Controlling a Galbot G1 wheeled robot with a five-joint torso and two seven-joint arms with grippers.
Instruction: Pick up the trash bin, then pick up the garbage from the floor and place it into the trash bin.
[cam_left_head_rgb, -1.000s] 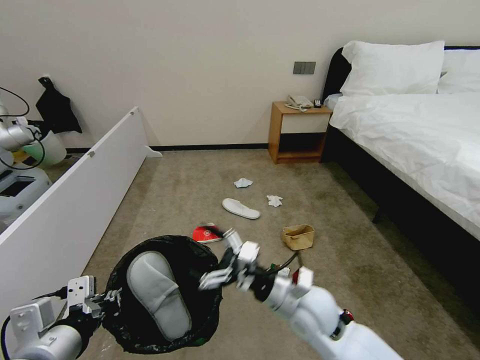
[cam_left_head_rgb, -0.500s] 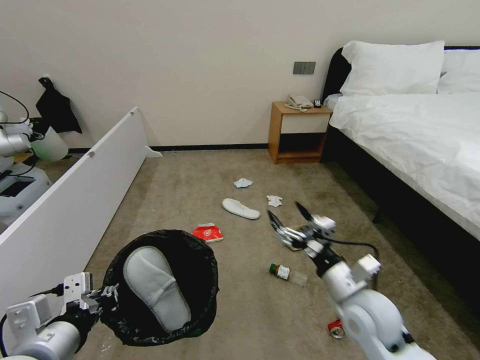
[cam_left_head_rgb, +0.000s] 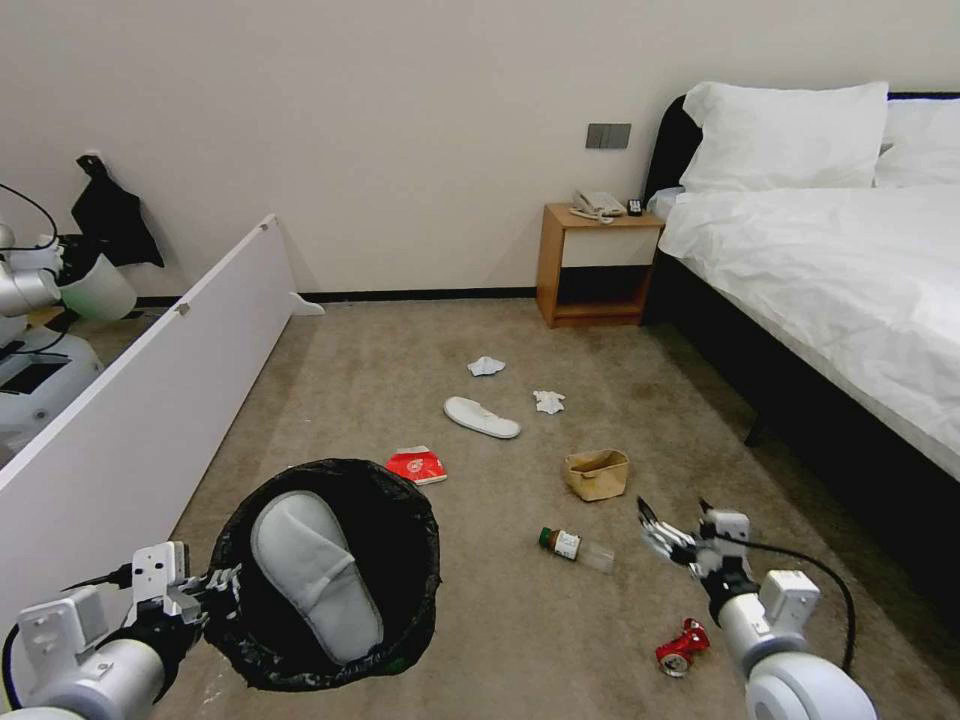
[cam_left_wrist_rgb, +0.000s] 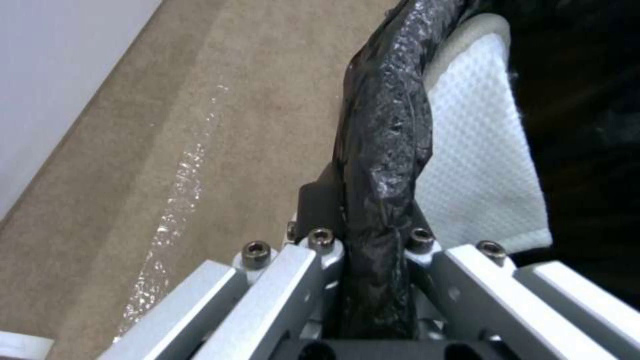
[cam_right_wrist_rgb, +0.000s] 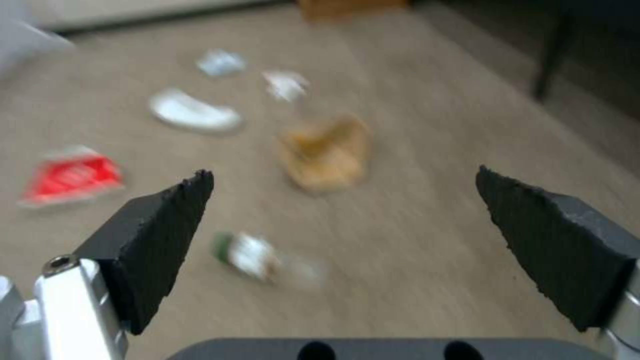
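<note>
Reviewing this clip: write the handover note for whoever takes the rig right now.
Left hand: shut on the trash bin rim, holding it low on the robot's left.
Right hand: open, empty, above the floor near the bottle.
Done: one slipper lies in the bin.
Left on the floor: second slipper, red packet, brown paper bag, bottle, crushed red can, two tissues.

A white-sheeted bed (cam_left_head_rgb: 850, 270) and wooden nightstand (cam_left_head_rgb: 593, 265) stand against a plain cream wall (cam_left_head_rgb: 400, 130).
</note>
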